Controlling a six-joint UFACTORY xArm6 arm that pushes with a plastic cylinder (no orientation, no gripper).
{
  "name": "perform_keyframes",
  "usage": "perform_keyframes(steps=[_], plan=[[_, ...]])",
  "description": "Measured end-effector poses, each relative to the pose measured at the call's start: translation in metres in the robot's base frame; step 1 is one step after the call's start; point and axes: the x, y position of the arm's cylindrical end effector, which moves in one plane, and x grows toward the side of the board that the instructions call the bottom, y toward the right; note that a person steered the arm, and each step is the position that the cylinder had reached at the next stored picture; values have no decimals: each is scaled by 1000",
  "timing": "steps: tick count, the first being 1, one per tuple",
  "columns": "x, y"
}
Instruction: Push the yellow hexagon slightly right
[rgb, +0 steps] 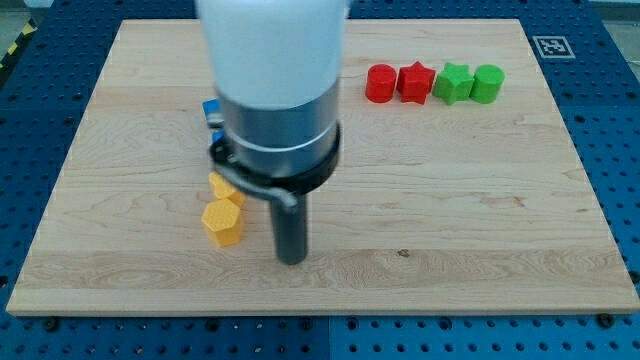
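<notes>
The wooden board (420, 190) fills most of the view, and the arm's wide white and grey body (275, 90) hangs over its middle, hiding a good part of what lies behind it. From that body the dark rod comes down to my tip (291, 260), which has no jaws to open or close and has hold of nothing; it stands just to the view's right of the yellow hexagon (223, 222) with a narrow strip of bare wood between them. The hexagon, the block the task names, lies left of centre, toward the board's near edge. Judging from this, the step in hand looks like positioning, not pushing: a push to the right has to come from the hexagon's left face, and the tip is on the wrong side (pushing from here would send the block left). The next move would call for going around the hexagon, most likely below it, to its left flank, then a short, gentle push rightward. A second yellow block (226, 188), shape unclear, touches or nearly touches the hexagon's upper edge, so a path above is crowded. A blue block (212, 110) peeks out further above, mostly hidden by the arm. Well away, up and to the hexagon's right, sit a red cylinder (380, 83), a red star (416, 82), a green star (454, 83) and a green cylinder (487, 84) in a row, clear of the push.
</notes>
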Motion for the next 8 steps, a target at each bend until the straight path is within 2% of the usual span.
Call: perform_keyframes(steps=[1,2,4,6,8], plan=[[18,-49],[18,-50],[-7,-103],[-29,-96],[-31,-91]])
